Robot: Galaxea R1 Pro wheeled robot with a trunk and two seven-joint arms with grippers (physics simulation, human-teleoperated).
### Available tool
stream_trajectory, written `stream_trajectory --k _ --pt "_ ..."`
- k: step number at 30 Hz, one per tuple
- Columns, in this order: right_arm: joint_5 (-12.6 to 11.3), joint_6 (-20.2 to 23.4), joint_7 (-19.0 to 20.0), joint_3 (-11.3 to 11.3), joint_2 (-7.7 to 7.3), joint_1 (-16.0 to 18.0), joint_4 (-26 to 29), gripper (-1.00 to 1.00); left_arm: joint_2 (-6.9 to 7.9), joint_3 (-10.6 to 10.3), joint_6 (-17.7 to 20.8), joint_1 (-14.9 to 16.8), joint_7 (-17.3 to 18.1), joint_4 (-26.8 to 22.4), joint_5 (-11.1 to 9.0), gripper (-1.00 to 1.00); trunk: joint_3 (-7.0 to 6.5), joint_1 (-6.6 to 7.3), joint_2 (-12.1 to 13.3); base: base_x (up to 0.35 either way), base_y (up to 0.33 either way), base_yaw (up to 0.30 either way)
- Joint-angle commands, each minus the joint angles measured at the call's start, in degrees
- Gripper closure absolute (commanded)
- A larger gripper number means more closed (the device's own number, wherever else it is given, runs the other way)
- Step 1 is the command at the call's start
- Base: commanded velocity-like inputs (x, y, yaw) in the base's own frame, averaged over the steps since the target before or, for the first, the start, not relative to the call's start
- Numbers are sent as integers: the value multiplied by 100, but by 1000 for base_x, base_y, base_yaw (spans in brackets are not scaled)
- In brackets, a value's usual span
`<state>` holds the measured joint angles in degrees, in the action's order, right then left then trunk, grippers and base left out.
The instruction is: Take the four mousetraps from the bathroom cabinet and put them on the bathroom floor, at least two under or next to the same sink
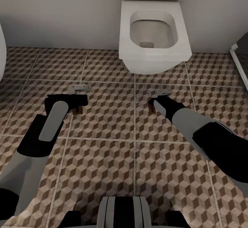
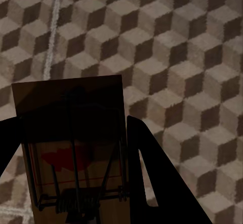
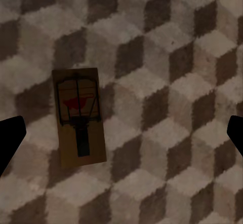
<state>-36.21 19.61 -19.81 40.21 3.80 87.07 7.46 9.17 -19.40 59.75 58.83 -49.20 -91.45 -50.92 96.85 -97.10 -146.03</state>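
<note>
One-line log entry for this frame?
left gripper: holding brown wooden mousetrap | right gripper: open, over second mousetrap on cube-pattern floor tiles

A white toilet (image 1: 155, 32) with its lid up stands against the grey wall (image 1: 62, 11), beyond both sets of fingers.

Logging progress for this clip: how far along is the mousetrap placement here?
One mousetrap already lies on the bathroom floor, under the open right gripper. A second mousetrap sits between the left gripper's fingers, low over the tiles, not clearly released. The other two traps and a sink are unaccounted for here.
</note>
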Motion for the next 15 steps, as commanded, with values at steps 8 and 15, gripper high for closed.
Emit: stream_trajectory --k 8,15 --pt "-44 34 -31 48 -2 3 4 -100 -41 -12 25 5 -62 -5 -31 100 3 1 -1 0 0 0" --pt "-44 34 -31 48 -8 3 -1 -100 -53 -12 25 5 -63 -5 -32 100 3 1 -1 0 -4 0"
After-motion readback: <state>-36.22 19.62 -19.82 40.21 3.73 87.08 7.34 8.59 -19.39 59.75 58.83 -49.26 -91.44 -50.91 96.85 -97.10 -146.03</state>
